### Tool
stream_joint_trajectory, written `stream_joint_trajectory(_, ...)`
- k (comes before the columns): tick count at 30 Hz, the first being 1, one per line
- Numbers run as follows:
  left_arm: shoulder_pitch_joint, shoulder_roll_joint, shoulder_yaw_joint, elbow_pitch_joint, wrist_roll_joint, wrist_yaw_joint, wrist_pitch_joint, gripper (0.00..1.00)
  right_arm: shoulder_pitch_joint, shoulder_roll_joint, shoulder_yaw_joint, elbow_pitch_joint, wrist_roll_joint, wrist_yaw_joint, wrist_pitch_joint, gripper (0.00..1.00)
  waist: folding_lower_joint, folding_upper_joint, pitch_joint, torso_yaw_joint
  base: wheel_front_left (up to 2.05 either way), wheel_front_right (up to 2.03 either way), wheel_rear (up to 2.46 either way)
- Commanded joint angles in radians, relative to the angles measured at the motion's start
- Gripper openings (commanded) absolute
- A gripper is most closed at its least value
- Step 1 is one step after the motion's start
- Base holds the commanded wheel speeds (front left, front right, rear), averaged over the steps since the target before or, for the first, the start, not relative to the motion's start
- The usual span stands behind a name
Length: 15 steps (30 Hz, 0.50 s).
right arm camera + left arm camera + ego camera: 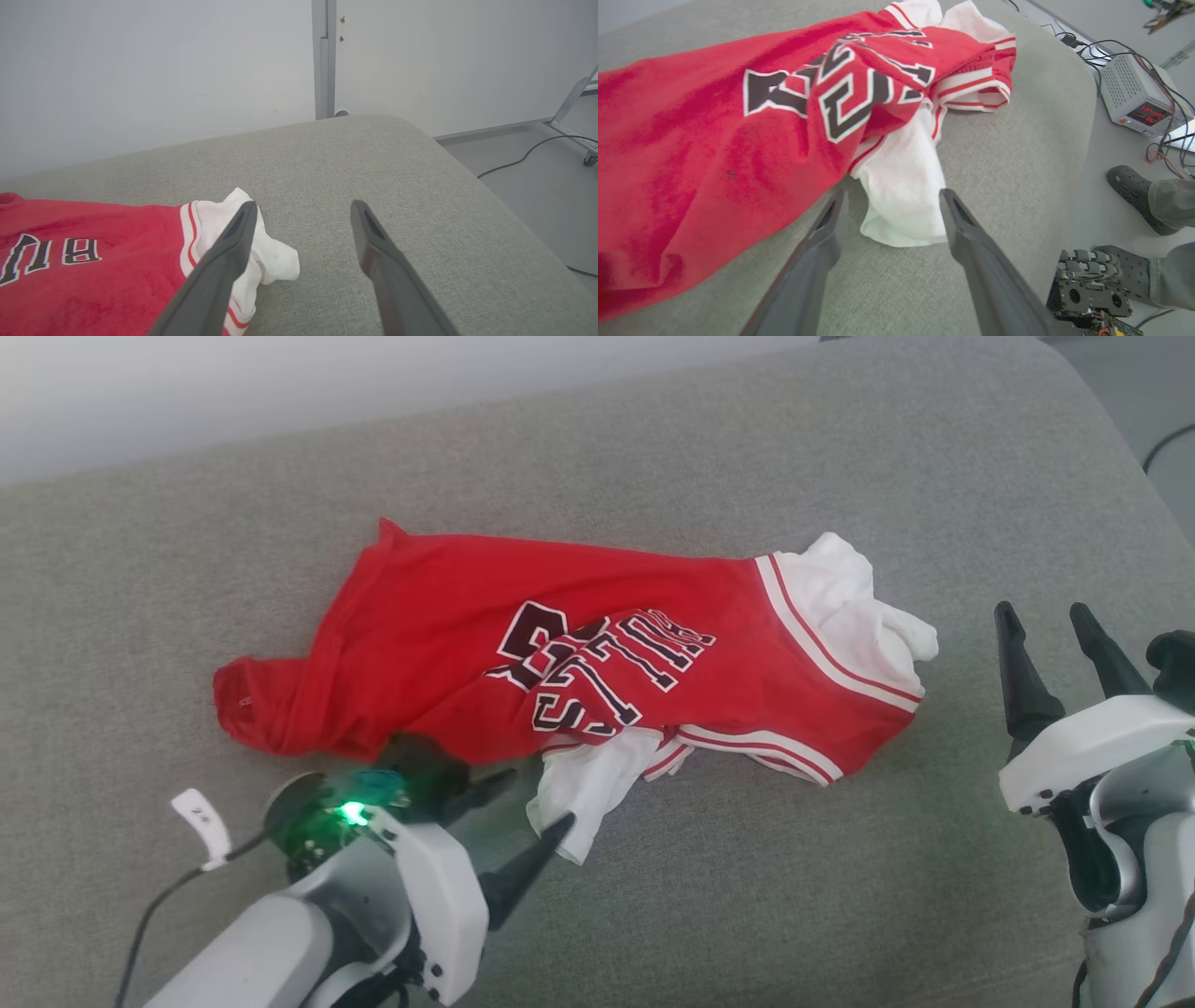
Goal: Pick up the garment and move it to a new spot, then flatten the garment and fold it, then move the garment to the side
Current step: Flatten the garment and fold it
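- Fingers on left gripper [540, 798], right gripper [1042, 609] are spread, empty.
- Bunched garment [448, 616] is seen mid grey cushion [709, 915].
- Limp, light cloth is expected; white sleeve [901, 205], possibly doubled, is best pinched.

Dark block lettering [621, 677] outlined in white runs across the chest of the red jersey-style shirt [420, 616] with white sleeves, which lies near the middle of the grey fabric cushion [840, 896]; in the head view it stands upside down and reads BULLS, its last letters bent by a fold; the large dark number [540, 637] beside it is creased and cannot be read for certain; red digits glow on the display [1151, 115] of a pale grey metal box on the floor, too blurred to read.
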Motion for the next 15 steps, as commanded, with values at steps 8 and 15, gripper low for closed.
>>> stream_joint_trajectory(8,-0.051,-0.019,-0.064,0.052,0.035,-0.016,0.018,1.0,-0.008,0.01,-0.001,0.009,-0.006,0.0,-0.011,1.0,0.0,0.0,0.021,-0.006,0.0,0.0,0.0)
stream_joint_trajectory(15,-0.081,-0.032,-0.1,0.116,0.059,-0.021,0.003,0.0,-0.021,0.005,0.003,0.017,-0.007,0.0,-0.016,1.0,0.0,0.0,0.028,0.0,0.0,0.0,0.0)
